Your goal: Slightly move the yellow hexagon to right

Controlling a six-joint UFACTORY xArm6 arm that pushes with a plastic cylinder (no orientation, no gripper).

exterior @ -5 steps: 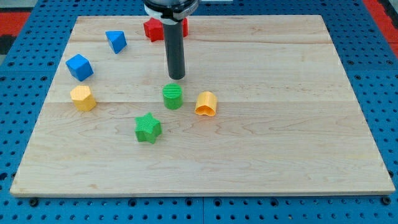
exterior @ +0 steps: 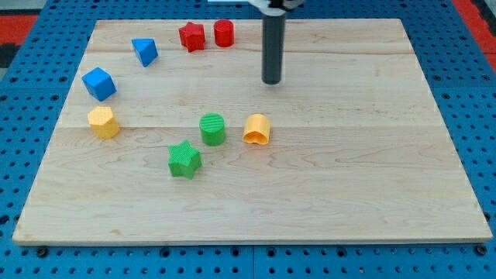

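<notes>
The yellow hexagon [exterior: 103, 122] sits near the board's left edge. My tip [exterior: 271, 81] is far to its right, in the upper middle of the board, touching no block. A green cylinder [exterior: 212, 129] and an orange-yellow arch-shaped block [exterior: 257, 129] lie below my tip. A green star [exterior: 184, 160] lies lower left of them.
A blue cube [exterior: 98, 83] sits just above the yellow hexagon. A blue triangular block [exterior: 144, 51] lies further up. A red star [exterior: 191, 36] and a red cylinder [exterior: 224, 33] stand near the top edge of the wooden board [exterior: 349, 155].
My tip has moved to the view's right and slightly up, away from the green cylinder. The red cylinder, hidden before, now shows. The green cylinder sits slightly lower.
</notes>
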